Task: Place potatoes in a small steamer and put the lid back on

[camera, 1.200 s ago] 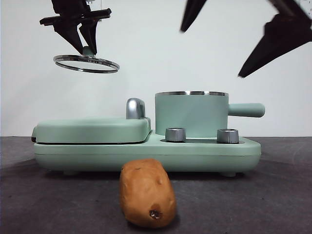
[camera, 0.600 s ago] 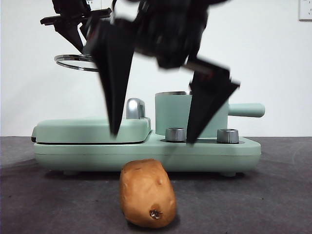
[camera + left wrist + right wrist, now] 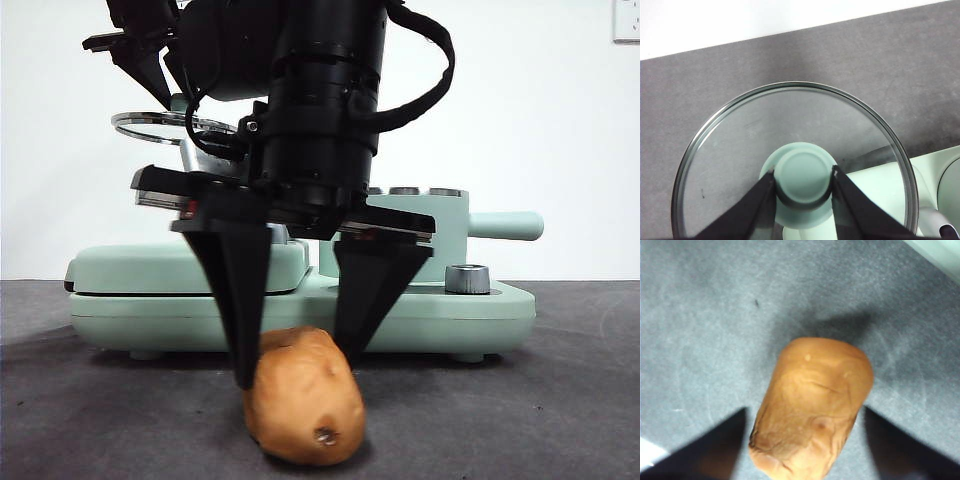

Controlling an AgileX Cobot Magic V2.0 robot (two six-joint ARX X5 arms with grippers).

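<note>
while oblong wrinkled potato (image 3: 303,397) lies | right gripper (image 3: 300,340) straddles | glass lid (image 3: 792,167) pinched

Steamer (image 3: 440,235) mouth uncovered; lid (image 3: 795,170) held aside.

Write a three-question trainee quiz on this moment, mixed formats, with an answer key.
1. True or false: the lid sits on the small steamer.
2. Multiple choice: where is the potato? A) in the steamer B) on the dark table, between the right hand's open jaws C) on the griddle
3. Fill in: the left hand grips the lid by its mint-green ____.

Key: 1 false, it is held in the air; 2 B; 3 knob.
</note>
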